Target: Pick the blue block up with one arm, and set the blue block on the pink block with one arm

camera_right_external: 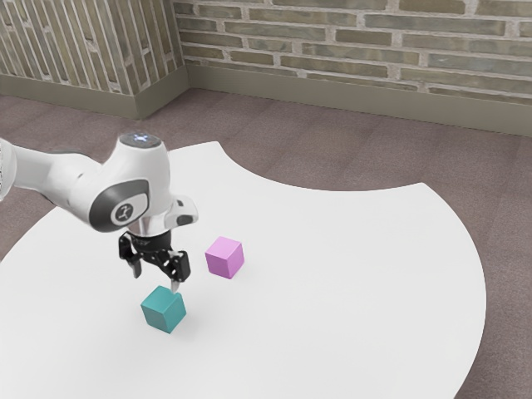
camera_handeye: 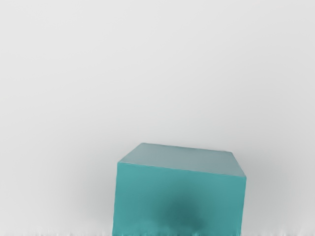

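Observation:
A blue-teal block (camera_right_external: 163,308) rests on the white table (camera_right_external: 349,283), toward the exterior view's lower left. My black gripper (camera_right_external: 155,278) hovers just above it, slightly behind, its fingers spread apart and empty. The pink block (camera_right_external: 224,256) sits on the table to the right of the gripper, a short way from the teal block. In the wrist view the teal block (camera_handeye: 179,191) lies directly under my hand on the bare white surface.
The round white table has a curved edge (camera_right_external: 465,249) at the exterior view's right and a concave cut at the back. Brown floor (camera_right_external: 349,133) and brick walls lie beyond.

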You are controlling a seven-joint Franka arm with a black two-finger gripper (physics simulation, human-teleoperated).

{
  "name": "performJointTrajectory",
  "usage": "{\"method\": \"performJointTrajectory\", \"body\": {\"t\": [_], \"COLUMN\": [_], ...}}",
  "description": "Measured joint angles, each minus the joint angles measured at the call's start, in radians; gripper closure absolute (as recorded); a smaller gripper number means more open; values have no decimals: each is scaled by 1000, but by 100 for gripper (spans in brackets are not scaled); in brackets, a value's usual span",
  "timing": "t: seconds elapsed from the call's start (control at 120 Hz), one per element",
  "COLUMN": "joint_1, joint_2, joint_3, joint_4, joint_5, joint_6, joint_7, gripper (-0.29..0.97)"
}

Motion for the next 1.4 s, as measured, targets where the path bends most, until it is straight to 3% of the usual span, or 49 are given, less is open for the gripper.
{"method": "performJointTrajectory", "body": {"t": [0.767,0.942,1.117,1.4], "joint_1": [2,8,10,20], "joint_2": [160,170,175,208], "joint_3": [2,2,2,1], "joint_4": [-47,-47,-21,209], "joint_5": [-58,-118,-146,-146], "joint_6": [157,171,174,69], "joint_7": [3,8,34,130], "gripper": [0,21,28,38]}}
